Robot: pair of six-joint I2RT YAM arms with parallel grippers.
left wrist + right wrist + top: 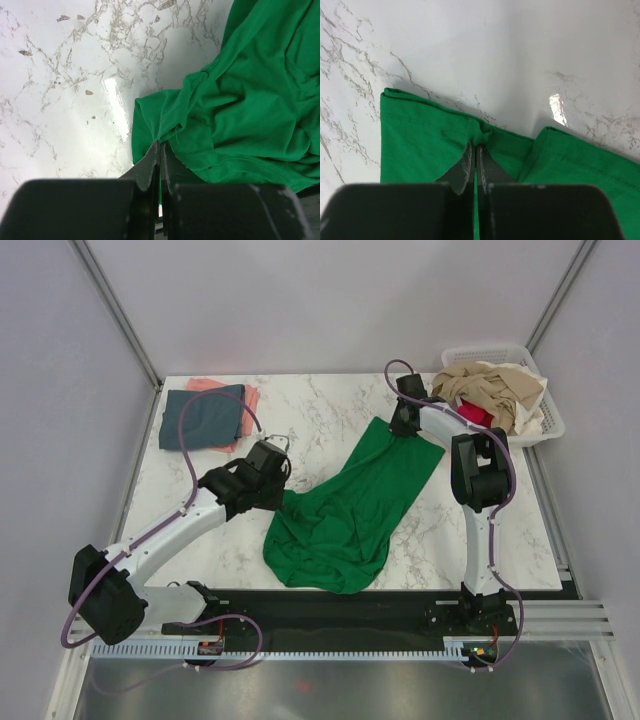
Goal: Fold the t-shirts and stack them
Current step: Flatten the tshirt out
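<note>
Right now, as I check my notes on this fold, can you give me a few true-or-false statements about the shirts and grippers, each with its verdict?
1. The left gripper and the right gripper are both shut on the green t-shirt. True.
2. The green t-shirt lies in the white basket. False: it lies crumpled on the table, between the arms.
3. The blue-grey t-shirt lies folded on top of the pink t-shirt. True.
4. The basket holds nothing. False: it holds a beige t-shirt and a red t-shirt.
</note>
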